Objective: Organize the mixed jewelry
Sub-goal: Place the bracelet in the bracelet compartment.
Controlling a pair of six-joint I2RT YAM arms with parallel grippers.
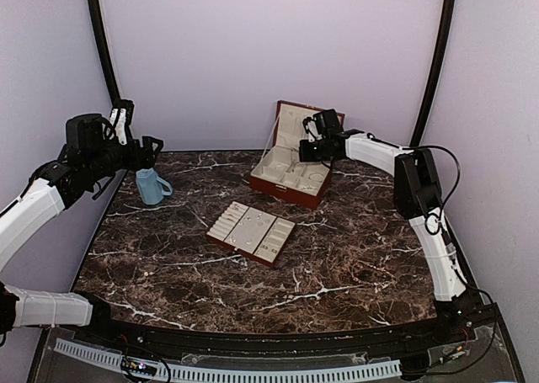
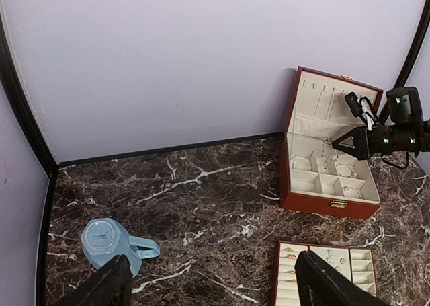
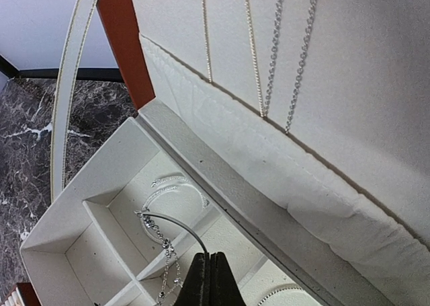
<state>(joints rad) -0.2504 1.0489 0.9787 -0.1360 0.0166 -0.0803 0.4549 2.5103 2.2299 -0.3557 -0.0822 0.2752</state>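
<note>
Above the red-brown hinged box [image 1: 286,189], a silver chain [image 3: 164,249] is pinched by the closed fingers of the right gripper [image 3: 209,279] and is not yet laid down. Necklaces [image 3: 295,57] are already hung in the box lid. Far left of the box, the left gripper [image 2: 211,289] is spread wide and empty.

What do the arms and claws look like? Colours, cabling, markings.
Left arm and right arm: white shell links, black joint housings. A black cable loops off the right arm's elbow; small green lights dot its wrist. Left claw: blunt black fingers. Right claw: black fingers tapering to a thin tip. No readable markings.
</note>
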